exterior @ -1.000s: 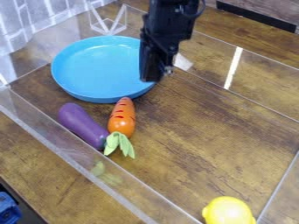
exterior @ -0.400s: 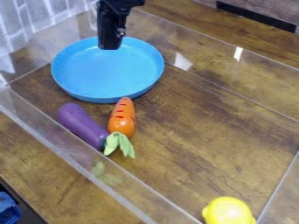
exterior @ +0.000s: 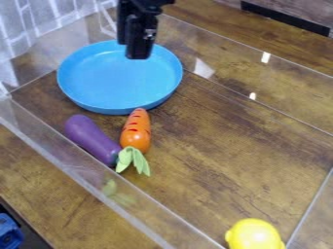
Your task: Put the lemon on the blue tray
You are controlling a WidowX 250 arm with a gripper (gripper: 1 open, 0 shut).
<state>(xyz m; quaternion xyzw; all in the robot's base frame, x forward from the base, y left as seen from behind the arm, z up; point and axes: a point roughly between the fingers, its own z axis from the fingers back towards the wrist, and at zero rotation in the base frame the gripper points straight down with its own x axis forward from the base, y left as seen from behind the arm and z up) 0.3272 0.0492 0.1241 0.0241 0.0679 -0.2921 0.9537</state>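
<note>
The lemon (exterior: 254, 235) is a small glossy yellow fruit lying at the bottom right edge of the view, far from everything else. The blue tray (exterior: 111, 83) is a wide round light-blue dish at the upper left, with nothing in it. My gripper (exterior: 136, 51) hangs pointing down over the tray's far part, dark and narrow against the background. Nothing shows between its fingers, and their spacing cannot be made out. The gripper is far from the lemon.
An orange carrot with green leaves (exterior: 135, 129) and a purple eggplant (exterior: 92, 138) lie side by side just in front of the tray. Clear plastic walls (exterior: 78, 170) fence the wooden table, one running diagonally along the near left.
The gripper has moved from the tray's right rim leftward and farther back over the tray. The lemon, carrot and eggplant have not moved.
</note>
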